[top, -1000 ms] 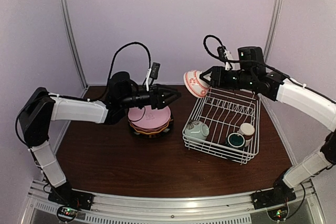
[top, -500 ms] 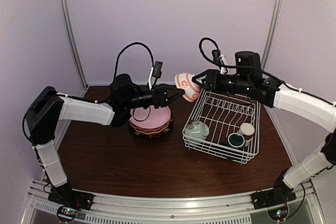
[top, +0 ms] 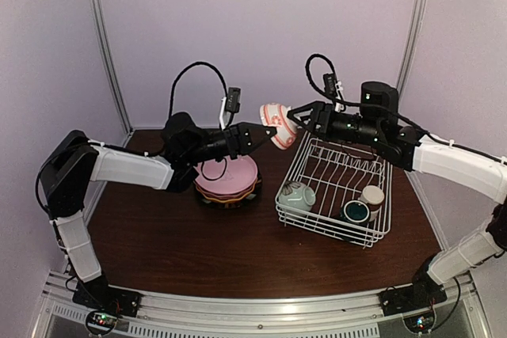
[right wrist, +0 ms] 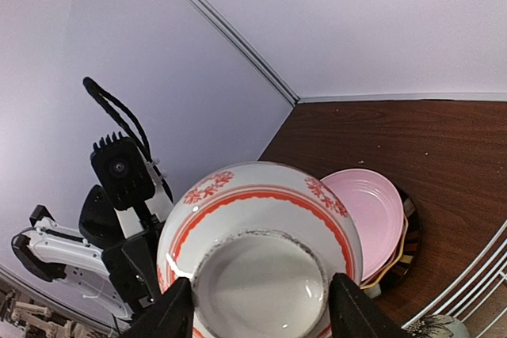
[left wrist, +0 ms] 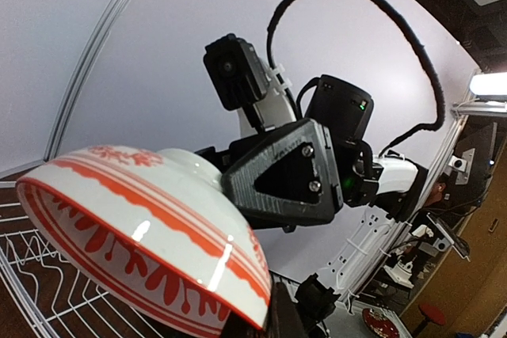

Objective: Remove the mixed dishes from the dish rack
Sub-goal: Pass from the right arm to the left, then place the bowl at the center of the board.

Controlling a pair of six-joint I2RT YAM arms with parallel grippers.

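Note:
A red-patterned bowl (top: 277, 125) hangs in the air between the two arms, left of the dish rack (top: 333, 228). My left gripper (top: 265, 132) is shut on its rim; in the left wrist view one dark finger (left wrist: 287, 316) sits against the rim of the bowl (left wrist: 135, 227). My right gripper (top: 292, 116) holds the other side, its fingers (right wrist: 178, 310) close against the foot ring of the bowl (right wrist: 261, 219). The white wire rack holds a pale green bowl (top: 297, 195) and two small cups (top: 371, 195) (top: 356, 211).
A stack of plates with a pink plate (top: 227, 177) on top stands on the brown table left of the rack, below the left arm. The pink plate (right wrist: 372, 219) also shows under the bowl in the right wrist view. Purple walls enclose the table.
The right arm carried the bowl leftward to the left gripper. The left gripper, open a second ago, has closed on the bowl's rim. The right jaws have eased slightly.

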